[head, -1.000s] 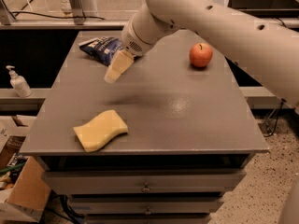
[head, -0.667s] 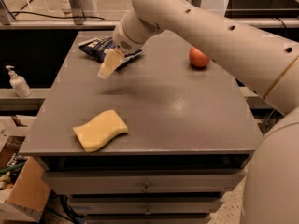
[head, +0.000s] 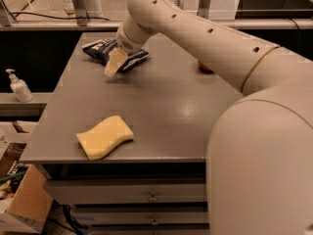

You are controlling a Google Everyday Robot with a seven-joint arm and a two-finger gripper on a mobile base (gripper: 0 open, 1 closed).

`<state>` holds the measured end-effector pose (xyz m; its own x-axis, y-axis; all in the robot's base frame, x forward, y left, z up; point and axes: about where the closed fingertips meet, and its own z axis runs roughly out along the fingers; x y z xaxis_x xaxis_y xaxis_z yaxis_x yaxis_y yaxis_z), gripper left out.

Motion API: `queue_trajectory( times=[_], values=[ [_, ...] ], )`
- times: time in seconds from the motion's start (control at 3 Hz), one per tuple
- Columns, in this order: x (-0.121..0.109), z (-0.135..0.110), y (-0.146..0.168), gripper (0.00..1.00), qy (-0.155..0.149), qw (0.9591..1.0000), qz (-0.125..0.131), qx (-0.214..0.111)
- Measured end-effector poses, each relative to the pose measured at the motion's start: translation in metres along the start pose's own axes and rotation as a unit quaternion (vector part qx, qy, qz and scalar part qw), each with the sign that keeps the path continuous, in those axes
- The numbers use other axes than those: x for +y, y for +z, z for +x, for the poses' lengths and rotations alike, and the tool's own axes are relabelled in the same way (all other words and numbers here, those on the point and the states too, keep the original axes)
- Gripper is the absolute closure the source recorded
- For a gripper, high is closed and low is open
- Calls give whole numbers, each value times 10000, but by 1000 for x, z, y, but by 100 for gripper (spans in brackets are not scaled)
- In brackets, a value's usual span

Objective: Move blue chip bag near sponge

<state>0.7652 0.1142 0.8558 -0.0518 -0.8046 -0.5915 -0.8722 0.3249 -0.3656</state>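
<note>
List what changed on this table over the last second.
The gripper has shifted left, over the near edge of the blue chip bag. The arm has swung across and now hides most of the apple. Nothing was visibly taken hold of or let go. The bag, the sponge and the apple stayed where they were on the table.

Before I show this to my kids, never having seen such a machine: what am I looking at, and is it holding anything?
The big cream tube is a robot arm, reaching in from the right foreground. There is one picture only, looking down on a grey table. The arm ends in a gripper, its pincer hand, which sits over a blue chip bag at the table's far side. A pale-yellow sponge lies apart, near the front edge. Behind the arm peeks something reddish. The gripper is open and holds nothing.
</note>
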Motion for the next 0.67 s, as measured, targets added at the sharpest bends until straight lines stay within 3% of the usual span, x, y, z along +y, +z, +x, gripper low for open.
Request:
queue_trajectory(
  times=[0.33, 0.67],
  values=[
    [-8, 12, 13, 0, 68, 9997, 79, 202],
    [-11, 21, 15, 17, 54, 9994, 113, 326]
  ],
)
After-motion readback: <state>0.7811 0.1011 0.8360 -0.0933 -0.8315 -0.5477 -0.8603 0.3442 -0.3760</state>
